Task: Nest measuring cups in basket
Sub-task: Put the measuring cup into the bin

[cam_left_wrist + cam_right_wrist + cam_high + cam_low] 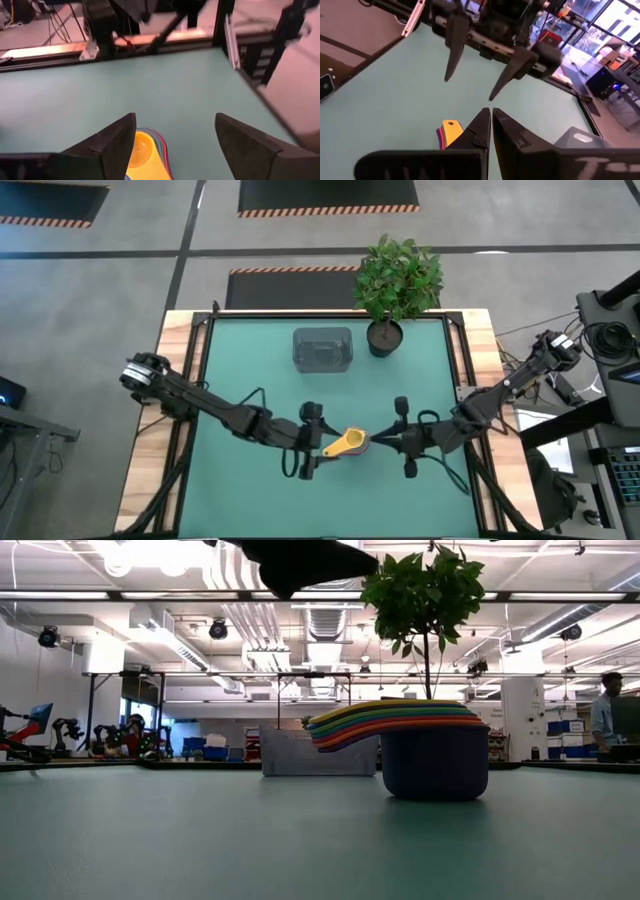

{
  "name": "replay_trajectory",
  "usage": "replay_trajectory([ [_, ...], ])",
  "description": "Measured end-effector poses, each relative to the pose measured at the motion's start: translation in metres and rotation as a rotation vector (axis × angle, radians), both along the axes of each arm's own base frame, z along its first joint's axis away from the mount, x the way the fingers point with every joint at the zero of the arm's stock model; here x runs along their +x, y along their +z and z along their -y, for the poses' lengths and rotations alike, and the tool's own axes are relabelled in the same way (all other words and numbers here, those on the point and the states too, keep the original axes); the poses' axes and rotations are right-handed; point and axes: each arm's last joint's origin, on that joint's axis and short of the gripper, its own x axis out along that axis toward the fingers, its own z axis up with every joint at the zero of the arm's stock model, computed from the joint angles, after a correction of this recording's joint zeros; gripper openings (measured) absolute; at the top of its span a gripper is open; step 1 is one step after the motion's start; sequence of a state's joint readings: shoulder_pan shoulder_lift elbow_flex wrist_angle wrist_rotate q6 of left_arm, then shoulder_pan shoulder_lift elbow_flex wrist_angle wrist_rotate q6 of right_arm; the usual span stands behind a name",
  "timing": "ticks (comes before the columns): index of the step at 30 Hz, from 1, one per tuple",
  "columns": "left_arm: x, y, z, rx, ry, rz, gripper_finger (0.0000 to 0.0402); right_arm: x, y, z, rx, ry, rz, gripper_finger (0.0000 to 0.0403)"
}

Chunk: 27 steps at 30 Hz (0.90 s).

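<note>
The measuring cups (350, 443) sit nested in one stack on the green counter (250, 360), yellow on top, handles toward eight o'clock. The left claw (322, 448) hangs over the handles, fingers spread apart. The right claw (375, 442) waits at the stack's three o'clock, pressed together on nothing. The basket (322, 349) stands well apart at eleven o'clock, beside a potted plant (397, 278).

The high view looked straight down on the whole green surface (250, 360). The low view sat at surface level, close to the stacked measuring cups (400, 718), facing the room. Both wrist views looked forward past their own jaws, sharing those cups with the others.
</note>
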State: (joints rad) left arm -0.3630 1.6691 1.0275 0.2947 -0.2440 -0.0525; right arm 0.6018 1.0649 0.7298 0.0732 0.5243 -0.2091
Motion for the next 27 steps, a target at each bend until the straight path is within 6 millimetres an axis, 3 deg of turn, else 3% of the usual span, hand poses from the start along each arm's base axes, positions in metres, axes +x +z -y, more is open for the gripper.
replay_trajectory([
  [8, 0.023, -0.009, 0.009, 0.078, -0.010, -0.138, 0.0242, -0.016, -0.003, 0.006, 0.024, 0.024, 0.060, 0.0009],
  [19, 0.076, -0.026, 0.029, 0.232, -0.062, -0.288, 0.0241, -0.035, -0.018, 0.022, 0.066, 0.127, 0.236, 0.0009],
  [27, 0.091, -0.044, 0.030, 0.330, 0.031, -0.373, 0.0241, -0.044, -0.020, 0.028, 0.115, 0.122, 0.251, 0.0009],
])
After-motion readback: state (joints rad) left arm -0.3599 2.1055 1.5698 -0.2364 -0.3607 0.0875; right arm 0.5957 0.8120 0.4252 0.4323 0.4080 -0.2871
